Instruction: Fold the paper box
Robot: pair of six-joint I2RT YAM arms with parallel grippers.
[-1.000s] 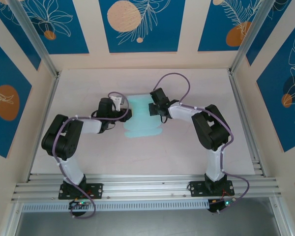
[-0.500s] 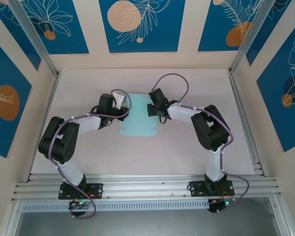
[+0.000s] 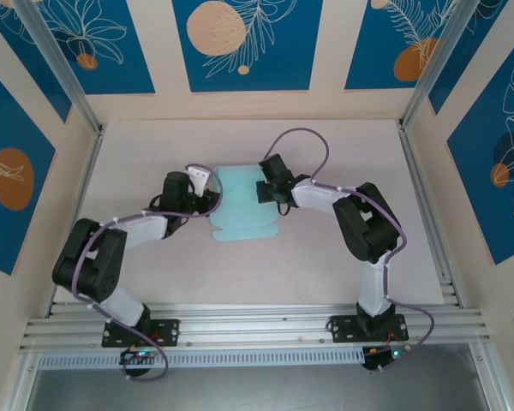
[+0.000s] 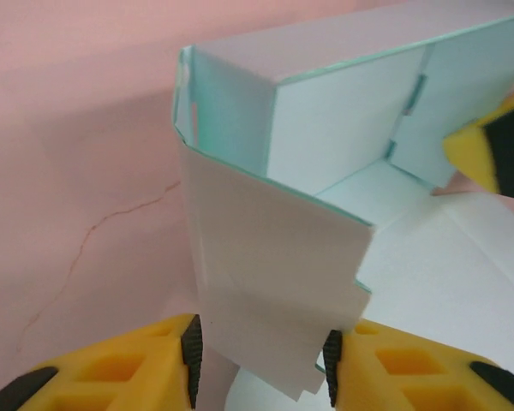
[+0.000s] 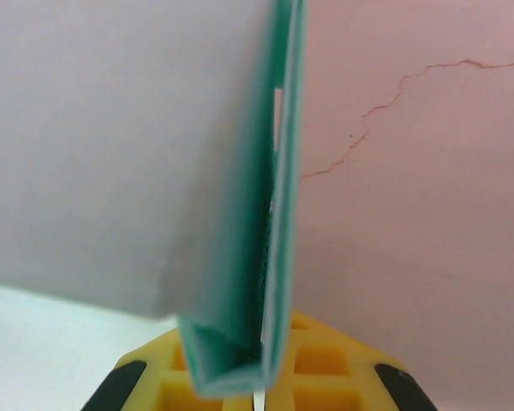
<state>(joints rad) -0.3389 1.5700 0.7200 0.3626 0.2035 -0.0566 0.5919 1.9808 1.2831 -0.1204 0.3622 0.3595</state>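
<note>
The paper box (image 3: 244,205) is pale light-blue card, partly folded, lying at the middle of the table between my two grippers. In the left wrist view its walls (image 4: 325,128) stand up and one white flap hangs between the fingers of my left gripper (image 4: 261,368). The jaws stand open, their pads at the flap's two side edges. From above, my left gripper (image 3: 210,193) is at the box's left side. My right gripper (image 3: 264,187) is shut on the box's right wall. Its wrist view shows that doubled green edge (image 5: 274,257) pinched in the right gripper (image 5: 255,385).
The table top (image 3: 154,257) is pale pink with a thin crack line (image 4: 111,223). Walls with blue panels (image 3: 240,43) close in three sides. An aluminium rail (image 3: 257,330) runs along the near edge by the arm bases.
My left gripper's jaws have widened and the left arm has drawn back leftward, its elbow swinging out. The box has shifted slightly. The right gripper keeps its grip in place.
</note>
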